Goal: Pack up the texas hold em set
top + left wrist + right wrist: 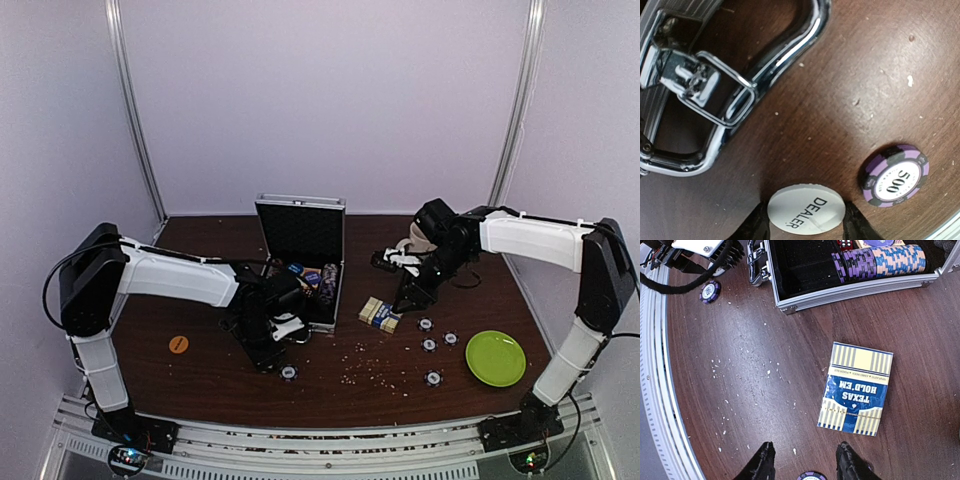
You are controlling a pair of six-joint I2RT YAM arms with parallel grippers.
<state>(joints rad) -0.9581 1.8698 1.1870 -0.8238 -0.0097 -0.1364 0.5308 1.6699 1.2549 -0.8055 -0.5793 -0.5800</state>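
Left jaws pinch a white DEALER disc (806, 207) by its edges just in front of the open silver case (300, 235), beside its chrome handle (790, 50), and a purple 500 chip (895, 175) lies flat on the counter (200, 390) close to the disc. Right jaws stand spread above the counter to the right of the case with the rim of another purple chip (811, 475) showing between them, while the blue-cream card deck (856, 387) lies flat just off the case's front right corner. Inside the case a row of purple and blue chips (875, 261) lies on edge along its right side, and an orange disc (178, 343) sits well to the case's left.
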